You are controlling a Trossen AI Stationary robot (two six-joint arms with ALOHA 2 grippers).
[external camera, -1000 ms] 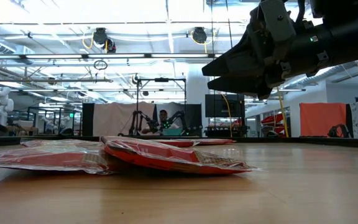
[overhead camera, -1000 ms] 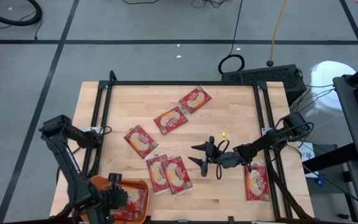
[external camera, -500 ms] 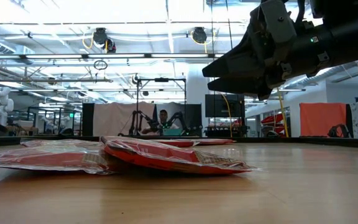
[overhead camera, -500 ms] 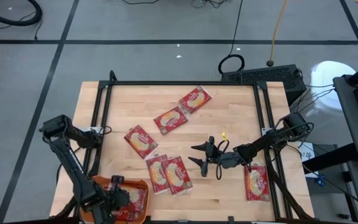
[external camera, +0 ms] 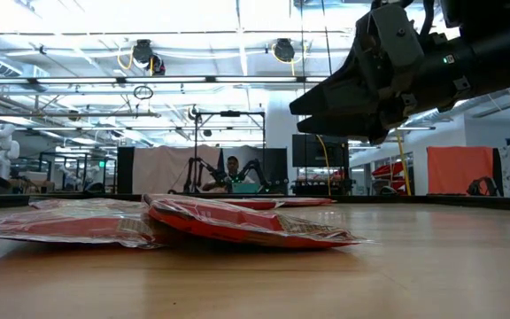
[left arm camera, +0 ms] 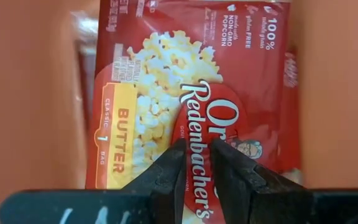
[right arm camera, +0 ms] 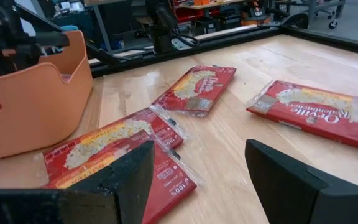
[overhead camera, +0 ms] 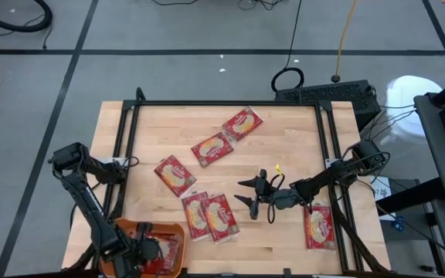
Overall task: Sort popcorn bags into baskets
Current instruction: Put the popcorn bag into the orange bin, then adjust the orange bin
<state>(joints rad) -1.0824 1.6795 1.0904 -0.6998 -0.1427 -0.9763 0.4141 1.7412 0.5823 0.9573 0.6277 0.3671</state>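
Orange basket (overhead camera: 122, 228), left tool (overhead camera: 147, 251) now deeper inside

1. The high view looks down at a slant from well above, taking in most of the table (overhead camera: 284, 131), both arms and the floor around it.
2. The low view sits at table-top height, facing level across the wood into the room; a packet (external camera: 246, 221) lies near its lens.
3. The left wrist view points straight down into the orange tub (left arm camera: 30, 93), very close over a packet inside, its own fingers (left arm camera: 166, 171) showing.
4. The right wrist view looks low across the table towards the tub (right arm camera: 33, 99), at 9 o'clock from it in the high view.
5. The high and right wrist views share the paired packets (overhead camera: 209, 215) and the tub.
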